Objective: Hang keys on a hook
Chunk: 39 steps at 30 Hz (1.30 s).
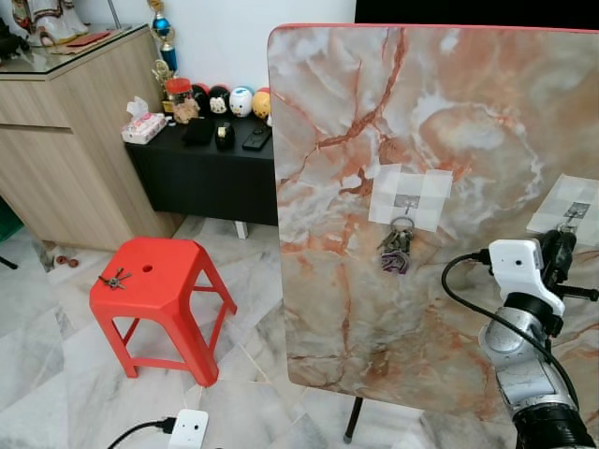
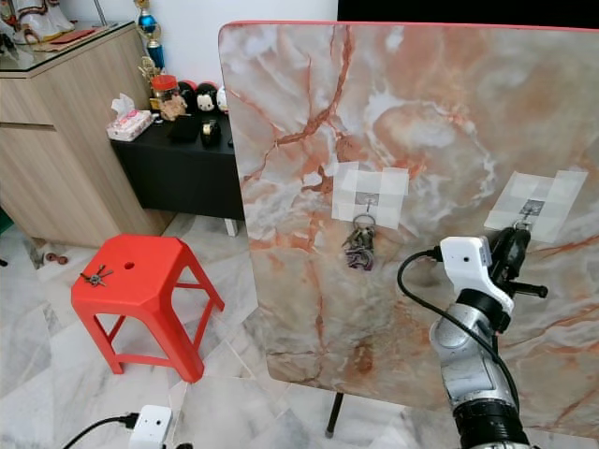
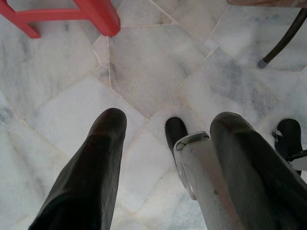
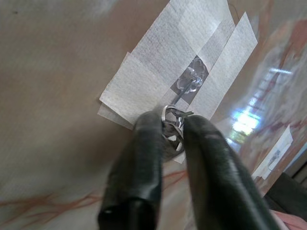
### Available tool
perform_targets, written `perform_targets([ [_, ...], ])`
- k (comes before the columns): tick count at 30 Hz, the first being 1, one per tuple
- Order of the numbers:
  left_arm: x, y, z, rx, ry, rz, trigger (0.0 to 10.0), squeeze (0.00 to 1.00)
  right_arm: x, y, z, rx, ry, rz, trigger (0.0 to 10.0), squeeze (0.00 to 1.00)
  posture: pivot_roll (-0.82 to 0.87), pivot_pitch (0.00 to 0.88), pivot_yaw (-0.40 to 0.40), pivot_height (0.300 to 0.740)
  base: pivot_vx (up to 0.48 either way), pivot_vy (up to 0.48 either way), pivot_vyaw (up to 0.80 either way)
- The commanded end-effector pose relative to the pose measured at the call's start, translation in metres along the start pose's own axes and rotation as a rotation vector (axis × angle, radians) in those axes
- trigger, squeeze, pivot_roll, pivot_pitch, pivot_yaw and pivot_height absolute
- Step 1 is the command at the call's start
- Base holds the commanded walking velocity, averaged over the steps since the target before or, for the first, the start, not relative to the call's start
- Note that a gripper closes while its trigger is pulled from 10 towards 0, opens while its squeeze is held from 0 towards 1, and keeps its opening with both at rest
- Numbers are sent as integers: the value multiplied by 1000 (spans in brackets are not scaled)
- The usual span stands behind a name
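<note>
Near the marble board's (image 1: 449, 122) right edge, our right gripper (image 4: 173, 125) pinches a silvery key ring (image 4: 169, 115) at the taped hook (image 4: 184, 88). Its keys are hidden between our fingers. Our left gripper (image 3: 165, 139) hangs spread.

Key ring (image 4: 173, 125) mostly hidden between right hand (image 4: 168, 132) fingers, perhaps already over the hook (image 4: 188, 85).

marble board (image 1: 449, 122) | taped hooks | key bunch (image 1: 396, 250) hanging
</note>
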<state>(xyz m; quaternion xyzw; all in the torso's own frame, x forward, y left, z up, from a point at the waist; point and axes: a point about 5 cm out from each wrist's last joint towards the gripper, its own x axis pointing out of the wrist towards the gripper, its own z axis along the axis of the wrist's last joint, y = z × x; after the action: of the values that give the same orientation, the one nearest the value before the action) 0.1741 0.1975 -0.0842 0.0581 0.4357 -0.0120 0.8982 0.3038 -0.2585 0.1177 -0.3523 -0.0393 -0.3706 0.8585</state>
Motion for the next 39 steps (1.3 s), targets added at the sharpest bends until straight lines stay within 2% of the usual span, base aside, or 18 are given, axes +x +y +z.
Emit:
perform_targets([
  [1, 0, 1, 0, 7, 0, 6, 10000, 0, 0, -1, 5, 57, -5, 0, 10000, 1000, 16, 0, 13, 740, 0, 0, 0],
  [9, 0, 1, 1, 7, -2, 6, 10000, 0, -2, 1, 8, 120, -8, 16, 10000, 1000, 17, 0, 13, 740, 0, 0, 0],
  [14, 0, 2, 1, 8, -5, 5, 10000, 0, -5, 1, 18, 183, -70, 30, 10000, 1000, 17, 0, 13, 740, 0, 0, 0],
  [15, 0, 2, 1, 7, -5, 5, 10000, 0, -6, 1, 19, 192, -77, 31, 10000, 141, 17, 0, 13, 740, 0, 0, 0],
  [16, 0, 2, 1, 7, -4, 6, 10000, 0, -7, 1, 20, 208, -82, 35, 10000, 0, 17, 0, 13, 740, 0, 0, 0],
  [22, 0, 2, 1, 7, -4, 5, 10000, 0, -21, 8, 26, 294, -124, 137, 10000, 0, 9, 2, 13, 740, 0, 0, 0],
  [23, 0, 1, 0, 8, -3, 4, 10000, 0, -33, 14, 23, 314, -113, 206, 10000, 0, 9, 1, 12, 740, 0, 0, 0],
  [24, 0, 1, 0, 8, -3, 4, 10000, 0, -33, 14, 23, 314, -113, 206, 10000, 0, 9, 1, 12, 740, 0, 0, 0],
  [25, 0, 1, 1, 9, -3, 3, 10000, 0, -43, 20, 16, 333, -72, 260, 10000, 0, 11, 0, 10, 740, 0, 0, 0],
  [27, 0, 1, 1, 9, -3, 3, 10000, 0, -46, 21, 13, 335, -57, 273, 10000, 0, 11, 0, 10, 740, 0, 0, 0],
  [29, 0, 1, 1, 8, -3, 5, 10000, 0, -64, 28, -13, 339, 81, 321, 10000, 0, 9, 0, 10, 740, 0, 0, 0],
  [30, 0, 1, 1, 8, -3, 5, 10000, 0, -64, 28, -13, 339, 81, 321, 10000, 0, 9, 0, 10, 740, 0, 0, 0],
  [31, 0, 2, 1, 10, -2, 6, 10000, 0, -76, 36, -32, 359, 222, 377, 10000, 0, 5, 0, 11, 740, 0, 0, 0],
  [33, 0, 2, 2, 12, -2, 6, 10000, 0, -83, 39, -47, 380, 329, 376, 10000, 0, 4, 0, 12, 740, 0, 0, 0],
  [35, 1, 2, 2, 15, -1, 8, 10000, 0, -92, 46, -67, 381, 484, 409, 10000, 0, 3, 0, 13, 740, 0, 0, 0],
  [36, 1, 2, 2, 15, -1, 8, 10000, 0, -92, 46, -67, 381, 484, 409, 10000, 0, 3, 0, 13, 740, 0, 0, 0],
  [38, 1, 3, 3, 20, 2, 9, 10000, 0, -112, 50, -100, 386, 695, 439, 10000, 0, 1, 0, 16, 740, 0, 0, 0],
  [39, 1, 3, 3, 20, 2, 9, 10000, 0, -112, 50, -100, 386, 695, 439, 10000, 0, 1, 0, 16, 740, 0, 0, 0],
])
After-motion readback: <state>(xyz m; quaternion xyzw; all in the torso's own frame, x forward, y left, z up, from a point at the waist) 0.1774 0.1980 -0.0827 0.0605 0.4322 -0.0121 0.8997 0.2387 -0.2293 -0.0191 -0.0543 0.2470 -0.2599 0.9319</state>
